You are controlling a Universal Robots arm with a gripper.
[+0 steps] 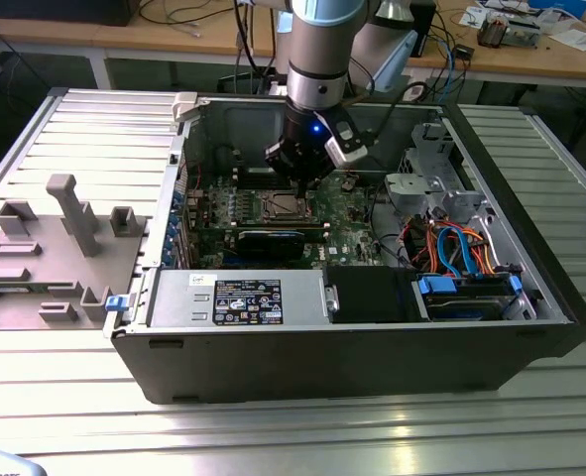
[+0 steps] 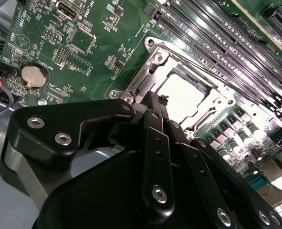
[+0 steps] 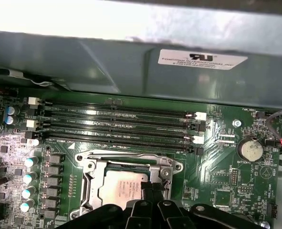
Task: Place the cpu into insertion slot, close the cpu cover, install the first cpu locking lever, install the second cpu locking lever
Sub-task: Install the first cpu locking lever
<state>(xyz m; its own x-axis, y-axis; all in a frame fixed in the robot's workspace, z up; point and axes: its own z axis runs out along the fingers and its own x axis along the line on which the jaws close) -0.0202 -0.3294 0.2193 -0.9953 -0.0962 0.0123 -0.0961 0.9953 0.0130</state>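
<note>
Green board w/ cpu (image 3: 123, 188) seated in insertion slot (image 3: 90, 164); end effector (image 3: 152, 196) fingers closed together, empty, just above.

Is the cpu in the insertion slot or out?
In: the cpu lies flat inside the insertion slot, silvery frame around it, in both wrist views.

The cpu (image 3: 123, 187) has a dull silver metal top; the cpu cover (image 3: 89, 167) is shiny bare metal. The end effector (image 2: 150, 143) is smooth semi-gloss black plastic. The ribbed surface (image 1: 293, 436) looks brushed aluminium.
</note>
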